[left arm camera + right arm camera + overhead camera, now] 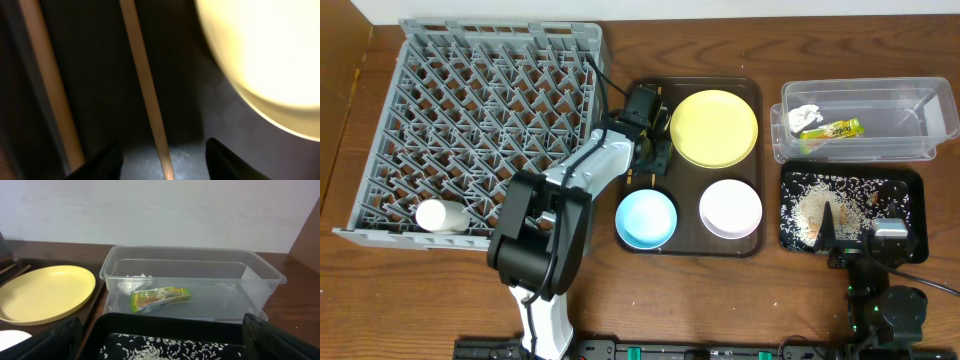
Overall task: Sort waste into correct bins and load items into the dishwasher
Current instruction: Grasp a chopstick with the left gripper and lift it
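My left gripper (653, 155) is low over the left side of the brown serving tray (752, 92). In the left wrist view it (165, 162) is open, with one wooden chopstick (145, 85) lying between its fingers and a second chopstick (47, 85) to the left. The yellow plate (713, 127), blue bowl (646, 218) and white bowl (730, 208) sit on that tray. The white cup (440, 215) lies in the grey dish rack (480, 110). My right gripper (860, 232) is open and empty at the near edge of the black tray (905, 185), which holds rice (820, 205).
The clear tub (910, 115) behind the black tray holds the snack wrapper (833, 129) and the tissue (805, 116). In the right wrist view the tub (260, 272) holds the wrapper (160, 298), with the plate (45, 292) to its left.
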